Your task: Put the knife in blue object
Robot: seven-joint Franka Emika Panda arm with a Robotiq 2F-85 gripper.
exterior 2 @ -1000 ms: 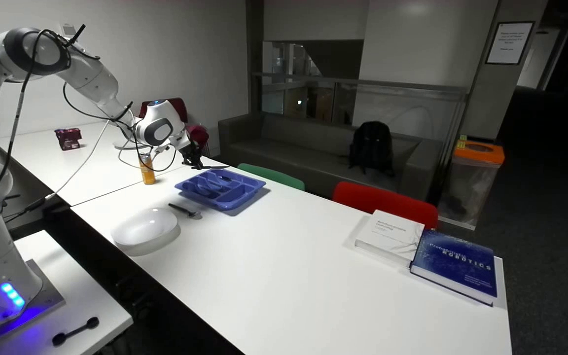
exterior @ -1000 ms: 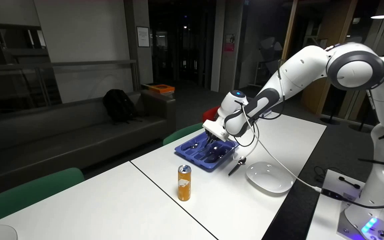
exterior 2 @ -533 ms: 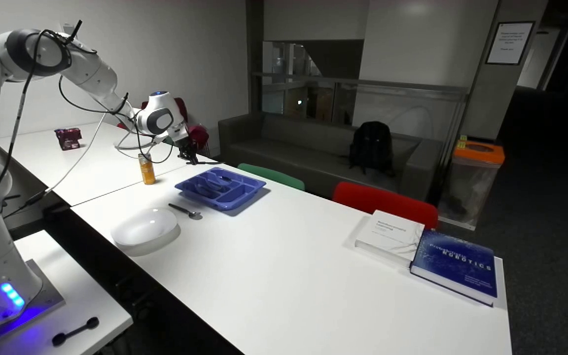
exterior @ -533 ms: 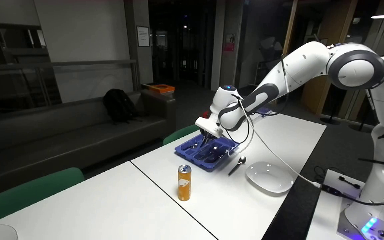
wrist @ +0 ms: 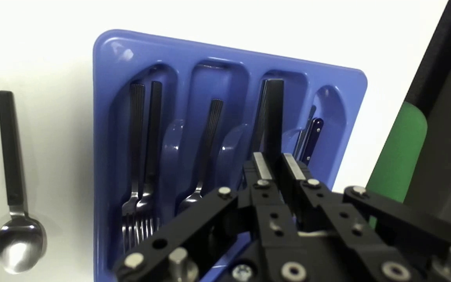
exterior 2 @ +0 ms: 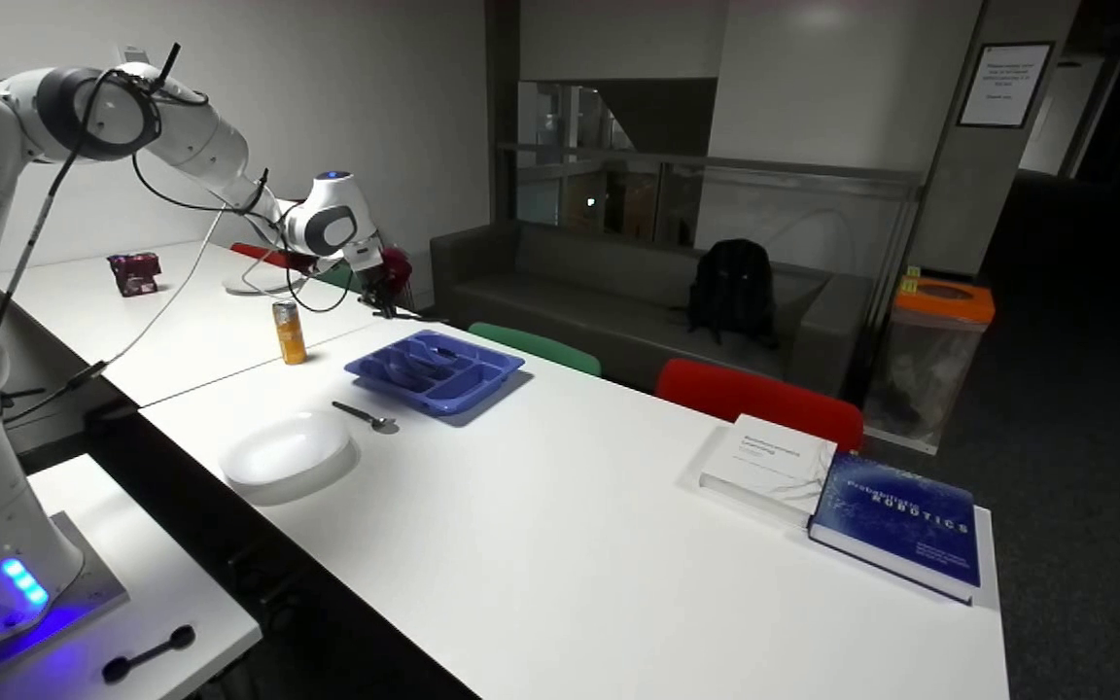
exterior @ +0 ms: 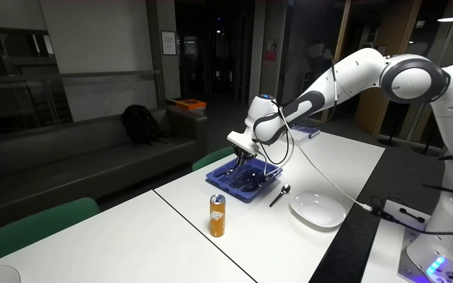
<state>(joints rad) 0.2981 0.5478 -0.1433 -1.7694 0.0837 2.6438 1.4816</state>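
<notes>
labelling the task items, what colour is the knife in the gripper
The visible part of the knife is black; it shows best in the wrist view.

Outstretched arm (exterior: 352,74), fingers (wrist: 262,166) close together

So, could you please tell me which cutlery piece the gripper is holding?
The black knife, clamped in the gripper; the spoon lies on the table, the other visible cutlery in the blue tray.

In an exterior view, spoon (exterior: 280,195) and plate (exterior: 317,208) are lying at four o'clock from the tray (exterior: 230,190), the can (exterior: 217,216) standing at seven.
</notes>
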